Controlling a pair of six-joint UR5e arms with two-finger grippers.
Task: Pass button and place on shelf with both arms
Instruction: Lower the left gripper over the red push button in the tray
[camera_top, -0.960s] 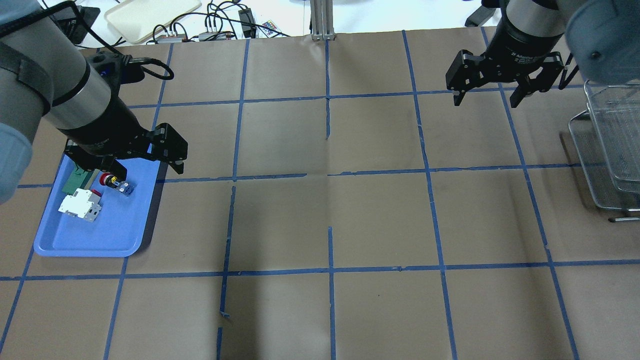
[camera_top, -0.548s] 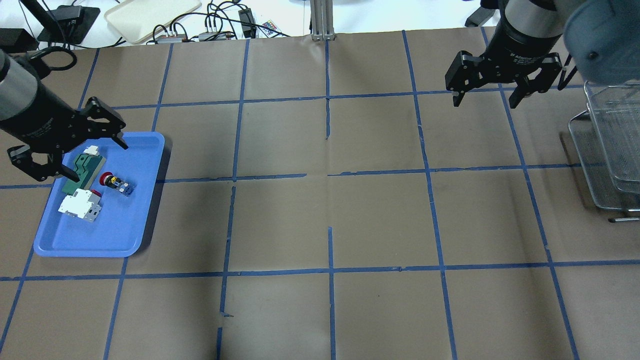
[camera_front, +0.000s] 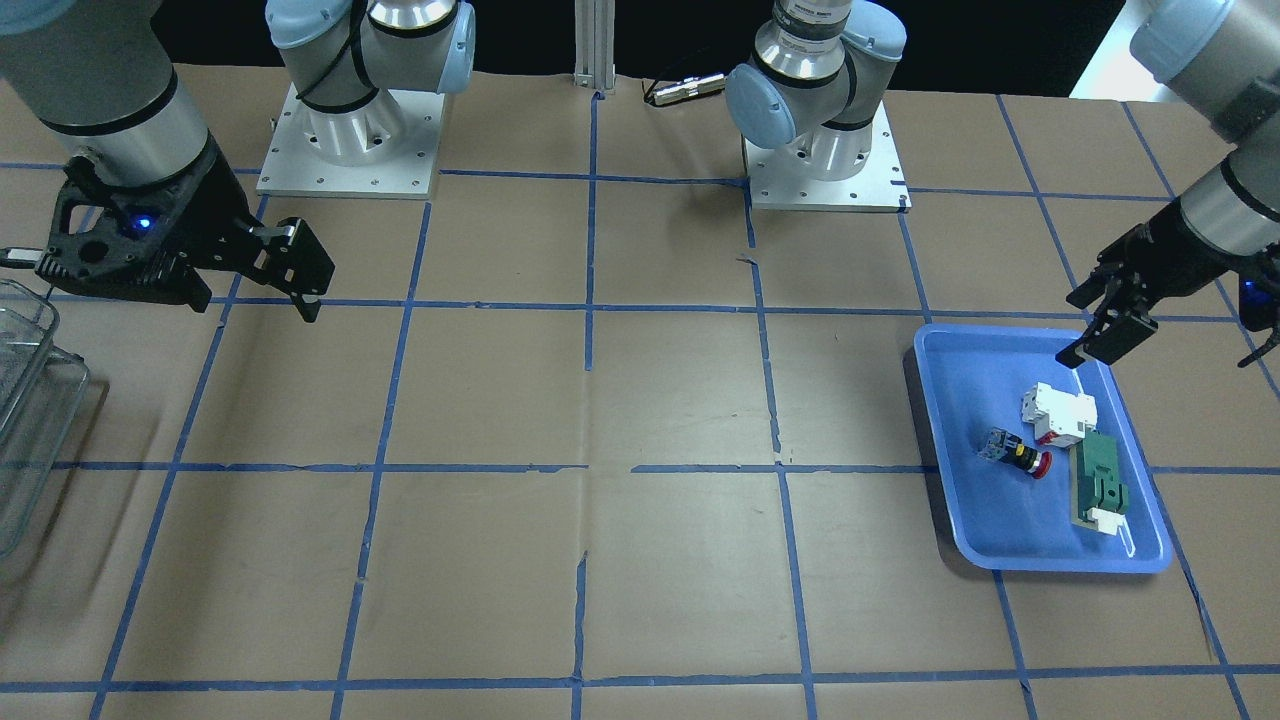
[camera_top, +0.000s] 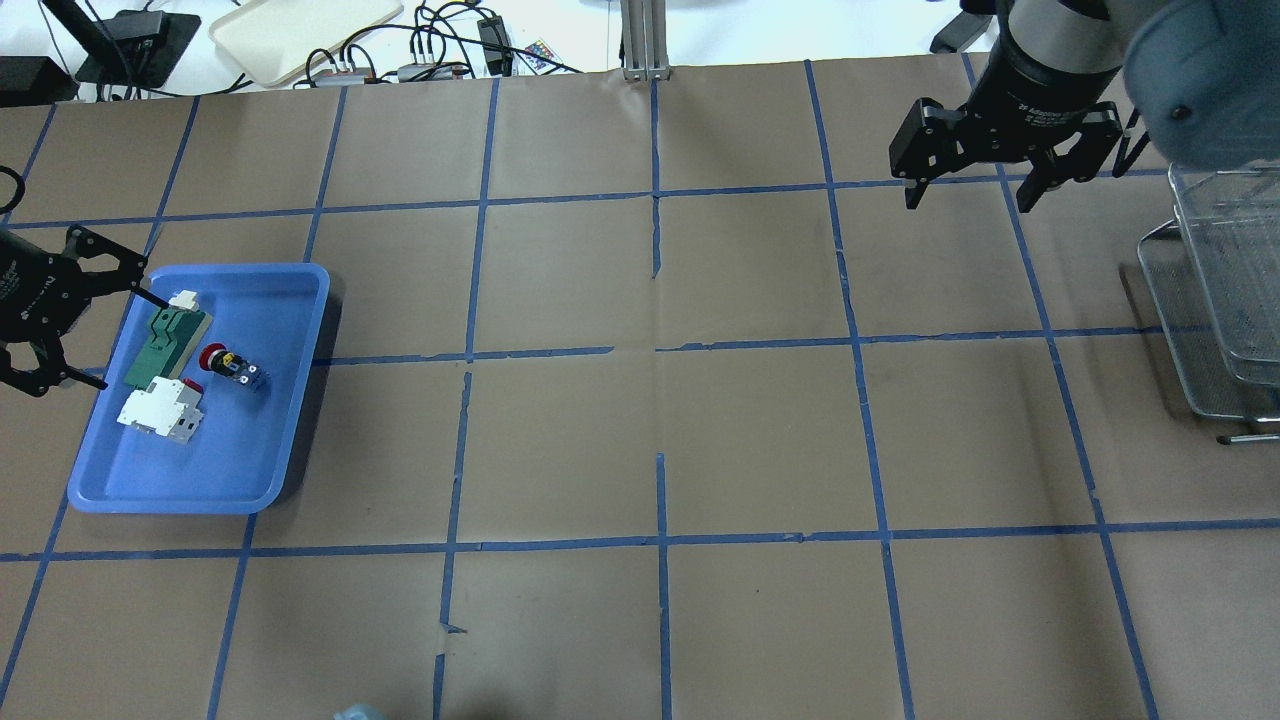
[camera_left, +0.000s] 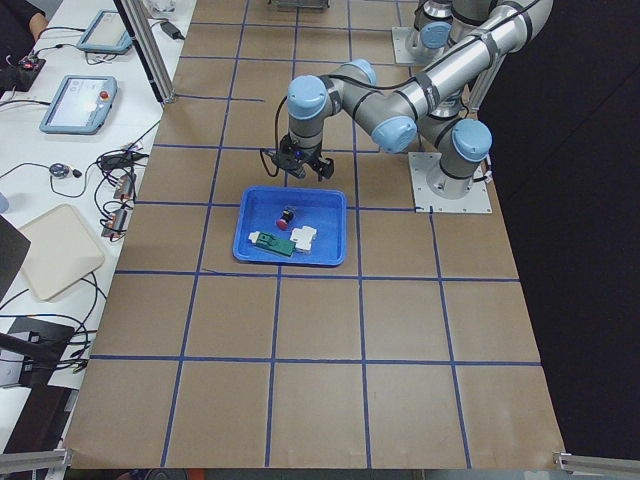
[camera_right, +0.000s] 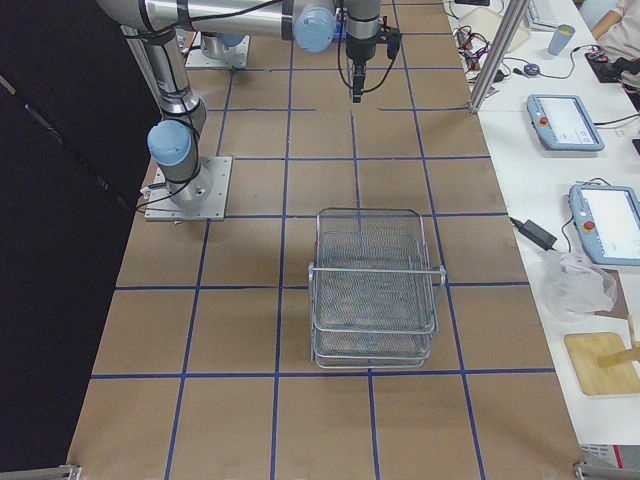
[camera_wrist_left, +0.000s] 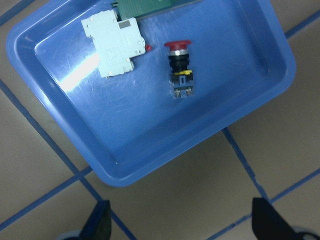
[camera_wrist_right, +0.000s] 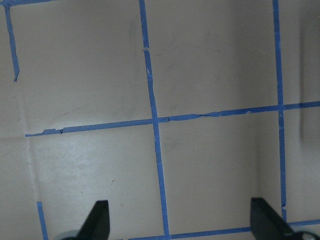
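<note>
The button (camera_top: 225, 362), red-headed with a black body and a bluish block, lies on its side in the blue tray (camera_top: 200, 498). It also shows in the front view (camera_front: 1020, 455) and the left wrist view (camera_wrist_left: 180, 62). My left gripper (camera_top: 130, 340) is open and empty, raised over the tray's left edge, to the left of the button and apart from it. My right gripper (camera_top: 968, 205) is open and empty above the table at the far right. The see-through tiered shelf (camera_top: 1220, 290) stands at the table's right edge, also in the exterior right view (camera_right: 375, 290).
A white-and-red breaker block (camera_top: 160, 410) and a flat green part (camera_top: 165, 340) lie in the tray beside the button. Brown paper with blue tape lines covers the table. Cables and a cream tray (camera_top: 300, 30) lie beyond the far edge.
My left gripper has drawn back to the left, from over the button to the tray's left edge, still open. The button has not moved. My right gripper has hardly moved.
</note>
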